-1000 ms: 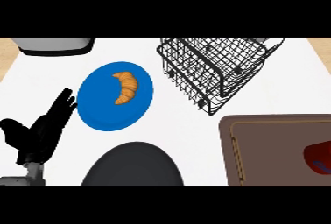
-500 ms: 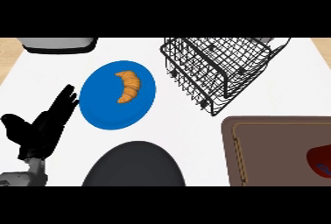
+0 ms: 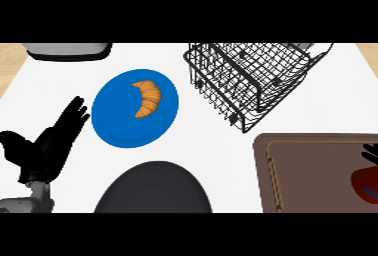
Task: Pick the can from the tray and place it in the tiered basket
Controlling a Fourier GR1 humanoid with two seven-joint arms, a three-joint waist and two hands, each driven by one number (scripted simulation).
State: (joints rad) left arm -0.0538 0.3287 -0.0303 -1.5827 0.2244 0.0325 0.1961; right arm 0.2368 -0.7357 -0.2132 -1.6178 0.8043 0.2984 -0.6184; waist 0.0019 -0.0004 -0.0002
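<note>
A red can (image 3: 365,186) lies on the brown tray (image 3: 303,175) at the lower right, cut off by the view's right edge. Just above the can, a small black part of my right hand (image 3: 370,152) shows at that edge; I cannot tell whether it touches the can. The black wire tiered basket (image 3: 251,75) stands at the upper right, beyond the tray. My left hand (image 3: 46,148) rests open at the lower left, fingers up, far from the can.
A blue plate (image 3: 118,125) with a croissant (image 3: 147,98) lies left of centre, close to my left hand. A dark round object (image 3: 155,190) sits at the bottom middle. A grey object (image 3: 66,50) is at the top left edge.
A black part of my right hand has come into view at the right edge, above the can. The left hand has stayed in place.
</note>
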